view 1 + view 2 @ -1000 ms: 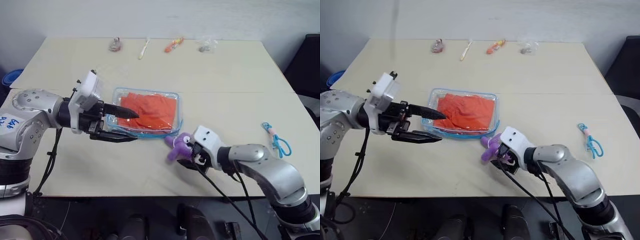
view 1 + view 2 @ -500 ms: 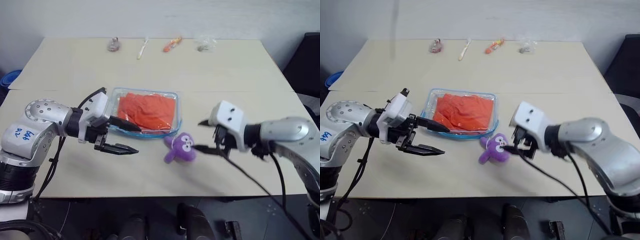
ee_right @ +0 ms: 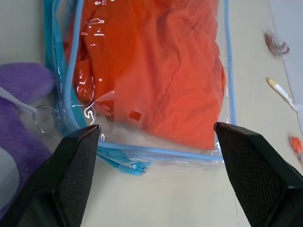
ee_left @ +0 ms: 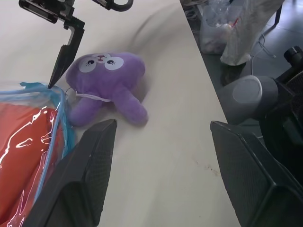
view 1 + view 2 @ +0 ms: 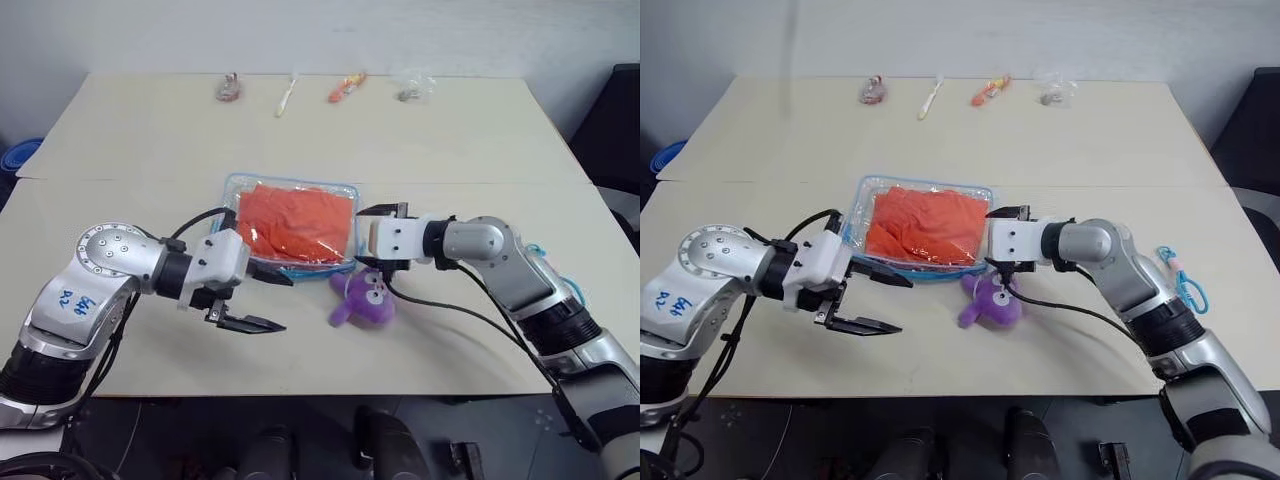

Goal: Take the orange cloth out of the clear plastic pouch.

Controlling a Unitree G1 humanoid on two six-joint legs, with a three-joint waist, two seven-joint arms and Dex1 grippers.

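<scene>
Right wrist view: clear plastic pouch (image 3: 156,85) lies between spread jaws.

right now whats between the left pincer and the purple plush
Bare tabletop lies between the left pincer and the purple plush in the left eye view; the pouch sits behind that gap.

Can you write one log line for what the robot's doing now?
orange cloth: inside clear plastic pouch | left gripper: open | right gripper: open

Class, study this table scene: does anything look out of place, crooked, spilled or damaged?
Nothing is spilled or broken. The orange cloth lies crumpled inside the clear pouch, and a purple plush toy lies tipped over beside the pouch's near corner. Small items sit in a row along the far edge.
</scene>
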